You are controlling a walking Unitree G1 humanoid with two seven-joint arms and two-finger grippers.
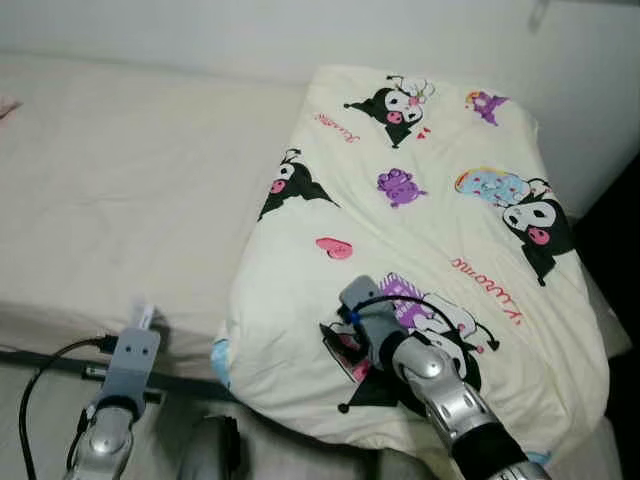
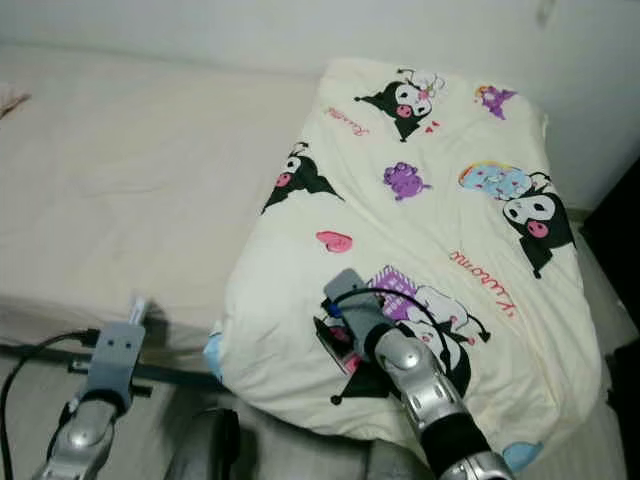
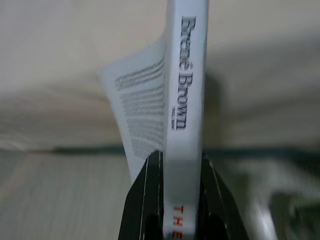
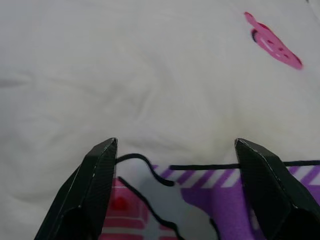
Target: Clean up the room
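A cream quilt (image 1: 430,140) printed with black-and-white cartoon figures lies folded on the right part of the bed. My right gripper (image 4: 176,145) hovers open just above its near part, over a purple and pink print (image 4: 200,195), with nothing between the fingers. The right arm (image 1: 440,385) reaches up from the lower right. At the lower left, by the bed's near edge, my left gripper (image 3: 181,157) is shut on a thin white book (image 3: 186,85). The book stands upright with its spine lettering facing the left wrist camera, and its top edge (image 1: 144,314) pokes up above the wrist.
The bare cream mattress (image 1: 130,180) stretches to the left of the quilt. A dark bed frame edge (image 1: 60,362) runs along the front. A white wall (image 1: 300,30) stands behind the bed. A dark gap (image 1: 622,240) lies at the right edge.
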